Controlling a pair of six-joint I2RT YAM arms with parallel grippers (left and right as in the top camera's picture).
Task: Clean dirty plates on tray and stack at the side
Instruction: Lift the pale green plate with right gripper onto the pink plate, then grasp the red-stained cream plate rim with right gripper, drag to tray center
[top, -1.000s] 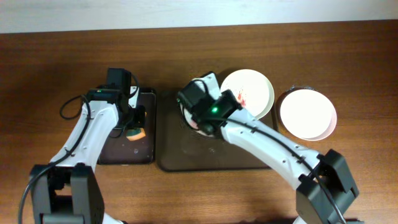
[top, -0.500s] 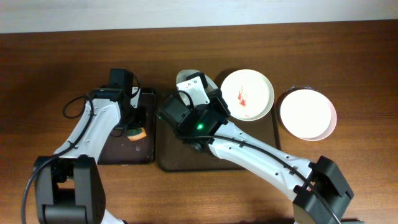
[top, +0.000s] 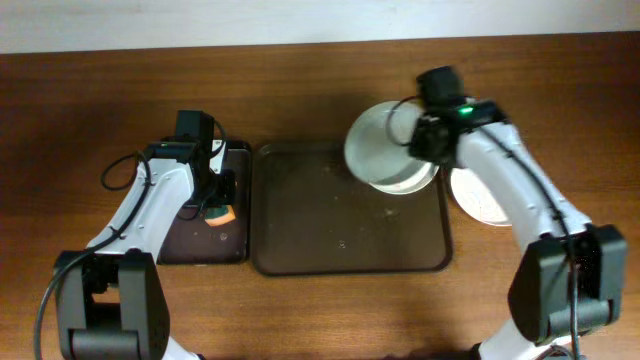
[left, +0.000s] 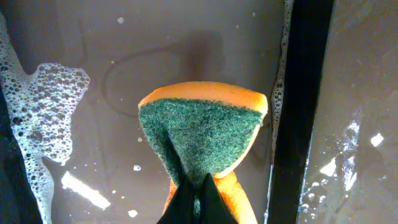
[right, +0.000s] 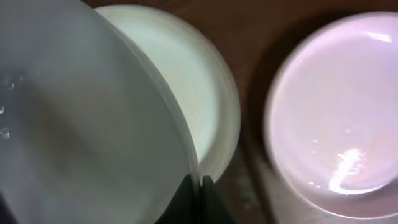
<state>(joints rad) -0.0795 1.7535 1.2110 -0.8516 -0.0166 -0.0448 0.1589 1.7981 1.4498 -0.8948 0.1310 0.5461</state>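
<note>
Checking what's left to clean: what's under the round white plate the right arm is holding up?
Another round white plate, resting on the dark brown rectangular tray. Only part of it shows; the held plate covers the rest, so any smears can't be seen.

Brown wooden table (top: 90, 300), pale strip (top: 300, 20) beyond

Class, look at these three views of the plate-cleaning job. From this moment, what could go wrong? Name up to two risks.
1. The right gripper pinches the lifted plate by its rim only, and the plate is tilted. It may slip and fall onto the plate beneath, chipping both.
2. The left gripper squeezes the sponge over the foamy water in the small tray. Carried across, it may drip on the table.
</note>
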